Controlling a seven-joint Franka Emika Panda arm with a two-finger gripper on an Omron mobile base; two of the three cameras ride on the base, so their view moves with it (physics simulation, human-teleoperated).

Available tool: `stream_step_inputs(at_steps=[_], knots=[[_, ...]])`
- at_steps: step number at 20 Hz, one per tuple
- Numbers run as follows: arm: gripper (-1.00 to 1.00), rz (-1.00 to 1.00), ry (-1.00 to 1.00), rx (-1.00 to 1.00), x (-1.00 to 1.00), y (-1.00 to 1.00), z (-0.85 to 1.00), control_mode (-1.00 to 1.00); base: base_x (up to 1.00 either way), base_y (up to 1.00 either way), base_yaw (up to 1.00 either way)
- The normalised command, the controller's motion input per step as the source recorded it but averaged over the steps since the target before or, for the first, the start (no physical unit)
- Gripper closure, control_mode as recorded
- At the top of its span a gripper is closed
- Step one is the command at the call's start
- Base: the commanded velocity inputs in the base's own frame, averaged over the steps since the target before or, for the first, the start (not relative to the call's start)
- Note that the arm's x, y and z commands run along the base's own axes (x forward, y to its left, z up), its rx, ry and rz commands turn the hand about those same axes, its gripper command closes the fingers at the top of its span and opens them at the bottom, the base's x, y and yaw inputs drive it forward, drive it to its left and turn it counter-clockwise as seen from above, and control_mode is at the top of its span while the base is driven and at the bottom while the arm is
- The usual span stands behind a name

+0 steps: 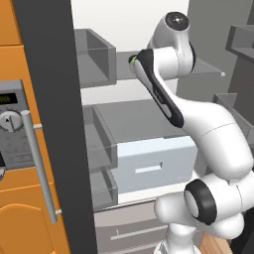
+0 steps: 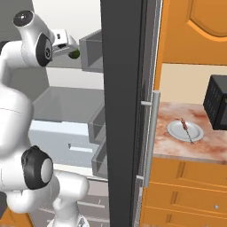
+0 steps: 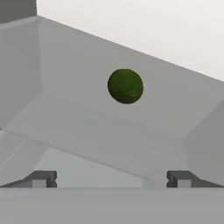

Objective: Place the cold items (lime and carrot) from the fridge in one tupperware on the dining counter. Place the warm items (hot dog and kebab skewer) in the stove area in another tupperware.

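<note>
One lime, round, dark green and faintly mottled, sits on a smooth grey shelf inside the open fridge. It rests toward the back of the shelf, close to the plain white rear wall. In the right base view the lime shows as a small green spot just beyond the hand, beside a grey door bin.

Gripper jaws stand wide apart, holding nothing; the two dark, squared fingertips sit short of the lime, not touching it. The lime lies roughly midway between them, further in.

Arm is glossy white with dark joint bands, reaching up to the upper shelf. Below it are a flat grey shelf and a pale blue-white drawer with a recessed slot handle.

Fridge door is dark grey, with a long brushed-metal bar handle.

Right of the door, a mottled reddish stone-look counter carries a round white plate with a thin kebab skewer lying across it. A black microwave stands just beside the plate.

Orange panelled cabinets surround the counter. At left, an oven panel bears a round dial; its display is unreadable.
</note>
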Motion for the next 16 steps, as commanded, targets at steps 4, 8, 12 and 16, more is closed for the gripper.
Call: stream_step_inputs(at_steps=[4,8,12,16], knots=[[-1.00,0.00,0.08,0.00,0.43,0.00,0.00,-1.00,0.00,0.00,0.00],[-1.00,0.00,0.09,0.00,0.43,0.00,0.00,-1.00,0.00,0.00,0.00],[-1.00,0.00,0.06,0.00,0.36,0.00,-0.02,-1.00,0.00,0.00,0.00],[-1.00,0.00,0.06,0.00,0.29,0.00,-0.12,-1.00,0.00,0.00,0.00]])
